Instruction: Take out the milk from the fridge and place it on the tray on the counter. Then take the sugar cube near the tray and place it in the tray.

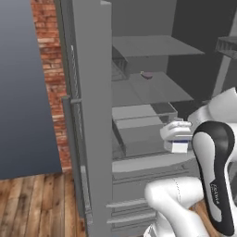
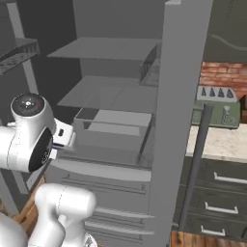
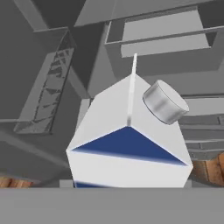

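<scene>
Milk (image 3: 129, 144) sits gripped in the tool (image 1: 178, 139), held just outside the open fridge (image 1: 92, 115).

One milk (image 3: 129, 144) carton, one open fridge (image 1: 92, 115).

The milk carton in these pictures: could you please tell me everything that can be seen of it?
The milk is a small white gable-top carton with blue panels, a raised seam along its ridge and a round grey screw cap on one sloped face. It looks like smooth coated card, closed and undamaged. In the hand view it sits close to the camera, top towards the fridge interior. In the left base view part of its white and blue body shows at the end of the arm, in front of the open shelves. The fingers gripping it are hidden.
</scene>
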You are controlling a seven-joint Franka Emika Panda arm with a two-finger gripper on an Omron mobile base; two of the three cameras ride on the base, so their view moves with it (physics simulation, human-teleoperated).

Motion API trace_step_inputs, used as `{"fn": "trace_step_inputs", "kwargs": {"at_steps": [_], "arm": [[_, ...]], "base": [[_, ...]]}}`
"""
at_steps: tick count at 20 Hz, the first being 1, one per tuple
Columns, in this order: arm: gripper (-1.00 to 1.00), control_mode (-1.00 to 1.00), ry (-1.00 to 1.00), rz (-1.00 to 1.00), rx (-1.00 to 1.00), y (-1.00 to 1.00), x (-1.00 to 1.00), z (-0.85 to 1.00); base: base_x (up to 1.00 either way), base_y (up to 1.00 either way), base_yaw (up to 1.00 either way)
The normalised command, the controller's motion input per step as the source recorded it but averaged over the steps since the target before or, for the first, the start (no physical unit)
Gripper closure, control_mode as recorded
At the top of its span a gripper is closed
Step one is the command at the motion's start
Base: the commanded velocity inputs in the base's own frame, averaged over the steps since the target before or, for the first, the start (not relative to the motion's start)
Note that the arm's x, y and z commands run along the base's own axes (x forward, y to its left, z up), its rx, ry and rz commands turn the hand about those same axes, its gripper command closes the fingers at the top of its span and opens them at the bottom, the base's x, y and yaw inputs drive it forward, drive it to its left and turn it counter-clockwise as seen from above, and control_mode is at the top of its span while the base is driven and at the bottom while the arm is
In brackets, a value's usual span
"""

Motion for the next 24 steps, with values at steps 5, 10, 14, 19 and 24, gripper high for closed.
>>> {"fn": "trace_step_inputs", "kwargs": {"at_steps": [5,10,14,19,24], "arm": [[1.0,1.0,0.0,0.0,0.0,0.0,0.0,0.0],[1.0,1.0,0.0,0.0,0.0,0.0,0.0,0.0],[1.0,1.0,0.0,0.0,0.0,0.0,0.0,0.0],[1.0,1.0,0.0,0.0,0.0,0.0,0.0,0.0],[1.0,1.0,0.0,0.0,0.0,0.0,0.0,0.0]], "base": [[-1.0,-0.02,0.0],[-1.0,-0.03,0.0],[-0.31,-0.91,-0.03],[0.15,-1.0,-0.5],[0.0,-0.68,-0.81]]}}
